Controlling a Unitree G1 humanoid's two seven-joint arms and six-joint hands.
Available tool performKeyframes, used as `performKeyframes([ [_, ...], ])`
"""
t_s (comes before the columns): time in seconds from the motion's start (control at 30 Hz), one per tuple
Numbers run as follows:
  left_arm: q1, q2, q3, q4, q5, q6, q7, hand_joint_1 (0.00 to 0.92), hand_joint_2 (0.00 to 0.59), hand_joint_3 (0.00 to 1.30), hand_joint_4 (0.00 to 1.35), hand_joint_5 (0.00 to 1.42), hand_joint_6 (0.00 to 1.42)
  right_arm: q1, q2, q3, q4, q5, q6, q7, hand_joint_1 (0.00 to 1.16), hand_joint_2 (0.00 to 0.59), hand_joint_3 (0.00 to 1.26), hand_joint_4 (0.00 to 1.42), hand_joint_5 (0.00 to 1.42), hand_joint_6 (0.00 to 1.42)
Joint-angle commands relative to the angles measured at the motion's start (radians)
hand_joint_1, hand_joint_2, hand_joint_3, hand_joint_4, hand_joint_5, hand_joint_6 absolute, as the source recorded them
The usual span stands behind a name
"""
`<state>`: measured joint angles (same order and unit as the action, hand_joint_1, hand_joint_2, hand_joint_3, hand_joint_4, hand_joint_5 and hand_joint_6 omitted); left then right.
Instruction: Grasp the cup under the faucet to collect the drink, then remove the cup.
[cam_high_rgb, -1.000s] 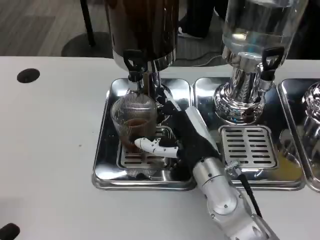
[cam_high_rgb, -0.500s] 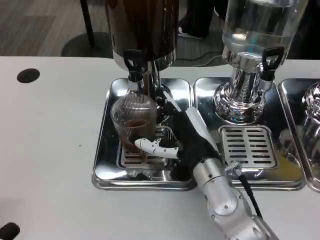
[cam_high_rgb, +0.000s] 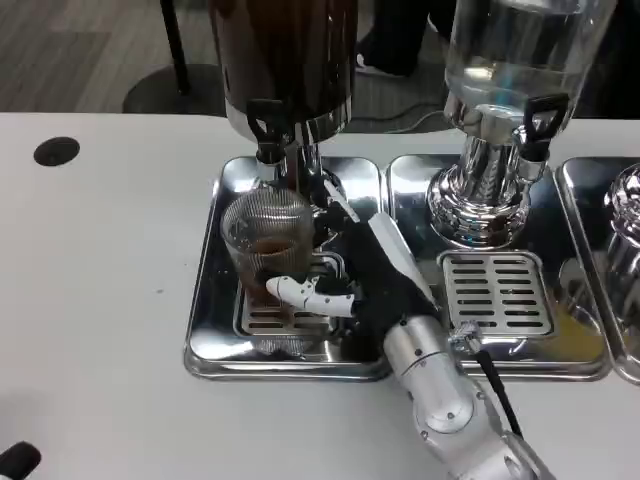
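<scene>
we are keeping our right hand (cam_high_rgb: 355, 275) open around the cup (cam_high_rgb: 265, 240) under the faucet (cam_high_rgb: 268, 128); nothing has moved, so it is probably still filling.

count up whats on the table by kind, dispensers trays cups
drink dispensers: 3, one dark, one clear, and one partly visible at the right edge
steel drip trays: 3, left, middle, and one at the right edge
cups: 1, a ribbed clear cup with brown drink, between the right hand's open fingers
total: 7
</scene>
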<state>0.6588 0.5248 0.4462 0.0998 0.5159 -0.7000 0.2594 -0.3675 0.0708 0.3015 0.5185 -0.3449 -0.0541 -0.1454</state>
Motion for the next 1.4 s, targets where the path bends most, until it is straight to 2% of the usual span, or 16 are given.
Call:
performKeyframes([
  [0.03, 0.007, -0.008, -0.010, 0.001, 0.001, -0.001, 0.006, 0.000, 0.044, 0.00, 0.00, 0.00, 0.00, 0.008, 0.008, 0.003, -0.013, -0.004, 0.009, -0.004, 0.86, 0.178, 0.03, 0.05, 0.07, 0.00],
  [0.53, 0.019, -0.003, 0.002, 0.014, -0.009, -0.015, 0.011, 0.000, 0.045, 0.00, 0.00, 0.00, 0.00, 0.015, 0.032, 0.025, -0.015, -0.014, 0.015, -0.015, 0.85, 0.185, 0.03, 0.04, 0.06, 0.00],
  [0.9, 0.026, -0.004, 0.010, 0.021, -0.014, -0.024, 0.012, 0.000, 0.045, 0.00, 0.00, 0.00, 0.00, -0.003, 0.037, 0.022, -0.005, -0.019, 0.018, -0.015, 0.85, 0.185, 0.03, 0.04, 0.06, 0.00],
  [1.4, 0.037, -0.001, 0.025, 0.040, -0.026, -0.039, 0.016, 0.000, 0.045, 0.00, 0.00, 0.00, 0.00, -0.053, 0.058, 0.024, 0.057, -0.016, 0.004, -0.028, 0.85, 0.185, 0.03, 0.04, 0.06, 0.00],
])
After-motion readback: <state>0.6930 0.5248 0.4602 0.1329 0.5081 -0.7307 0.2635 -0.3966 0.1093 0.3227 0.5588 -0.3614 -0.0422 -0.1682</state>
